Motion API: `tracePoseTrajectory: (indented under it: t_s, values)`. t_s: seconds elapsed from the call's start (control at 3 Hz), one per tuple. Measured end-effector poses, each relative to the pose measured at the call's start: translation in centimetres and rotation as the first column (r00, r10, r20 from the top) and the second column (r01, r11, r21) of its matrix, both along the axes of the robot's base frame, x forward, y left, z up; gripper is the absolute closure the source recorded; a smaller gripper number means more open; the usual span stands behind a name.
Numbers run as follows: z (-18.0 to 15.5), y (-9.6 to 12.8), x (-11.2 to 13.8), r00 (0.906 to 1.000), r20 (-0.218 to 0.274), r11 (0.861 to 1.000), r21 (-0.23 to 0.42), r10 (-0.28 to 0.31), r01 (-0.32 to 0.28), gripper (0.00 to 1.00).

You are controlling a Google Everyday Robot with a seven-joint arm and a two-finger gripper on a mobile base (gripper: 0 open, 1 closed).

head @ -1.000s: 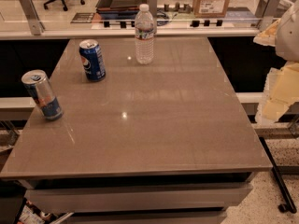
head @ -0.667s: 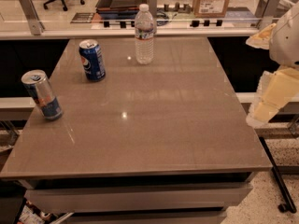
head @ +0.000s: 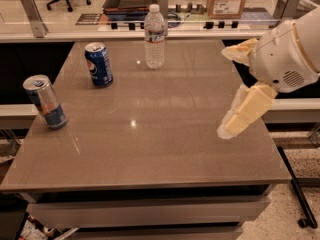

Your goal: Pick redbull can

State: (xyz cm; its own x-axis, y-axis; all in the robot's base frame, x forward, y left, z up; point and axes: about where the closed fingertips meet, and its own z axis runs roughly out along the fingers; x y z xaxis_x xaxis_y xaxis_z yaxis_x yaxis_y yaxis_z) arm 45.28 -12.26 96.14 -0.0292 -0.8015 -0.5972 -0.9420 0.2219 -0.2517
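- Presently the approach step is judged to be in hand: nothing is held, and the redbull can (head: 45,102) has not yet been reached.
- The redbull can is seen upright close to the left edge of the tabletop (head: 165,149), about halfway between the far-left and near-left corners.
- The claw (head: 224,93) is found over the right edge, roughly midway along it and raised above the surface. Its two cream fingers are spread wide, with nothing between them.
- The claw and the redbull can are well apart, with nearly the whole width of the tabletop between them.
- A Pepsi can (head: 99,64) is placed nearer the far-left corner, apart from the redbull can, and a bottle (head: 154,36) stands by the middle of the far edge.
- For the next move, a long sweep toward the left edge is judged to be needed. The spread fingers would have to be brought level with the can's body and set either side of it before being closed.
- Since the Pepsi can stands apart, on the far side of the redbull can, a low path across the middle is thought unlikely to disturb it.
- The arm (head: 287,54) is cut off by the right border, so only its white rounded housing is shown.
- How high the claw is carried above the tabletop cannot be read with confidence.
- The can's markings are hard to make out beyond silver, blue and a little red.
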Motion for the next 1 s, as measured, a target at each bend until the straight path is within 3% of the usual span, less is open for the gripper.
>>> tracePoseTrajectory:
  t_s: [0.33, 0.67, 1.0]
  values:
    - [-0.7, 3.6, -0.2, 0.9988, -0.001, 0.985, 0.168, 0.049, -0.049, 0.00]
    - [-1.3, 7.3, -0.4, 0.9970, -0.022, 0.951, 0.301, 0.074, -0.064, 0.00]
    - [-1.9, 11.2, 0.0, 0.9956, -0.042, 0.909, 0.414, 0.084, -0.059, 0.00]
